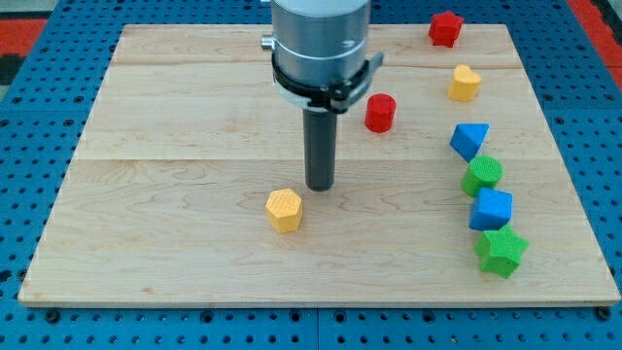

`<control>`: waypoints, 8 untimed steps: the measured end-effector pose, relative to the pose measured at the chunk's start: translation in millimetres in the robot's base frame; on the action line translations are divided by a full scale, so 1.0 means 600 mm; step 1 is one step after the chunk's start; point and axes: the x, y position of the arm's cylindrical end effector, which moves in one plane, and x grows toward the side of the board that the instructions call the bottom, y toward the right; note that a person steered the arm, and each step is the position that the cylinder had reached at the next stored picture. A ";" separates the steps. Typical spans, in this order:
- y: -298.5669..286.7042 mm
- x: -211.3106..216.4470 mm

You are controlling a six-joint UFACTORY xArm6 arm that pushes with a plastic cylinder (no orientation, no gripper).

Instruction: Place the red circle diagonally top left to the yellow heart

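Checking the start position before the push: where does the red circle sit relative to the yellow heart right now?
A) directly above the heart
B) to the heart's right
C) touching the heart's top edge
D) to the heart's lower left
D: the red circle lies left of and lower in the view than the yellow heart, apart from it, with bare board between them.

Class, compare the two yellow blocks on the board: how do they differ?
The yellow heart sits near the view's top right; the yellow hexagon lies lower, near the middle. The heart is rounded and lobed, the hexagon flat-sided. My tip stands close to the hexagon, far from the heart. Both share one colour.
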 end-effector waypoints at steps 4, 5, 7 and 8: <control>-0.069 0.027; -0.069 0.027; -0.052 0.039; 0.014 0.013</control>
